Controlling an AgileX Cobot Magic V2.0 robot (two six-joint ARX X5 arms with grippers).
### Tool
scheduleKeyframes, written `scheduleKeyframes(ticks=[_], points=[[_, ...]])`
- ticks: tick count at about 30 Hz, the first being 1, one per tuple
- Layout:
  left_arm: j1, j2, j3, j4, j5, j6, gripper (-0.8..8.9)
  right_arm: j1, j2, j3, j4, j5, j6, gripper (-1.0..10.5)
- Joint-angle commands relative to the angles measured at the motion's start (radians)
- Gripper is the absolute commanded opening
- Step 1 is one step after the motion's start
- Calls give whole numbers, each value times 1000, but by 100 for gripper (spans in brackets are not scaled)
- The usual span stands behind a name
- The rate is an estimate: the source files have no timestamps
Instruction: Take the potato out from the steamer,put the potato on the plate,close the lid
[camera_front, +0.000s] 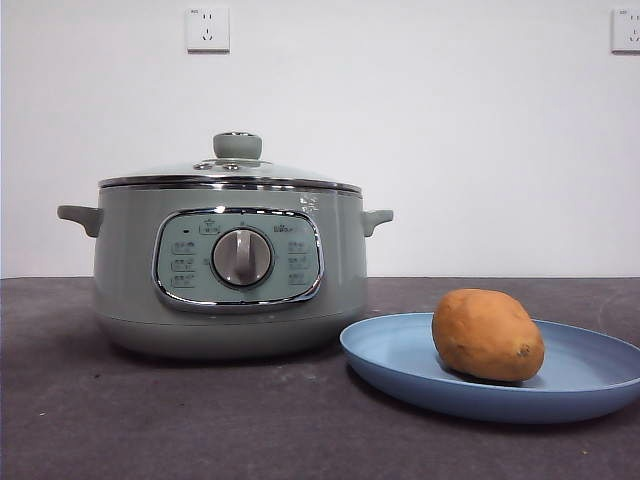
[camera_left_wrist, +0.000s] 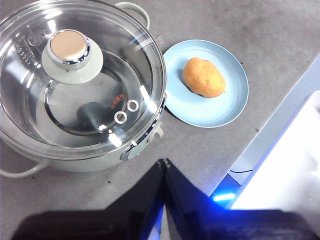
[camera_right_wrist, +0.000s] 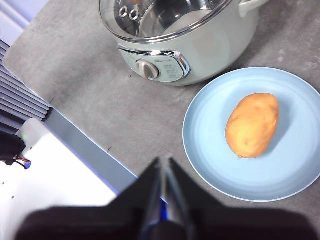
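Observation:
The sage-green steamer (camera_front: 230, 265) stands at the left of the table with its glass lid (camera_front: 232, 170) seated on the rim. Through the lid (camera_left_wrist: 80, 75) the pot's inside shows bare. The orange-brown potato (camera_front: 487, 334) lies on the light-blue plate (camera_front: 400, 360) just right of the steamer. My left gripper (camera_left_wrist: 164, 165) hovers shut, high above the table in front of the steamer (camera_left_wrist: 145, 140), holding nothing. My right gripper (camera_right_wrist: 163, 165) is also shut and empty, raised beside the plate (camera_right_wrist: 210, 150) and potato (camera_right_wrist: 252, 125). Neither arm shows in the front view.
The table edge (camera_left_wrist: 280, 105) runs to the right of the plate in the left wrist view. A white and blue base (camera_right_wrist: 55, 175) lies beyond the table's near edge. Two wall sockets (camera_front: 207, 29) sit on the white wall.

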Motion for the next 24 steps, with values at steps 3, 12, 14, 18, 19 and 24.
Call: scheduleKeyframes(ticks=[3,12,14,18,19,24], points=[[-4,0,1,0,3,1,-3,1,-2,1,3,1,2,0],[-4,0,1,1,0,1,-3,1,-2,1,3,1,2,0],[-4,0,1,1,0,1,-3,1,-2,1,3,1,2,0],[-2,0,1,7,-3,6,-3,1,-2,1,3,1,2,0],[2,-4,1,18,-12,21,-3,1,-2,1,3,1,2,0],[49,-77,-2,248,-19,88,-3,2,-2,1,3,1,2,0]])
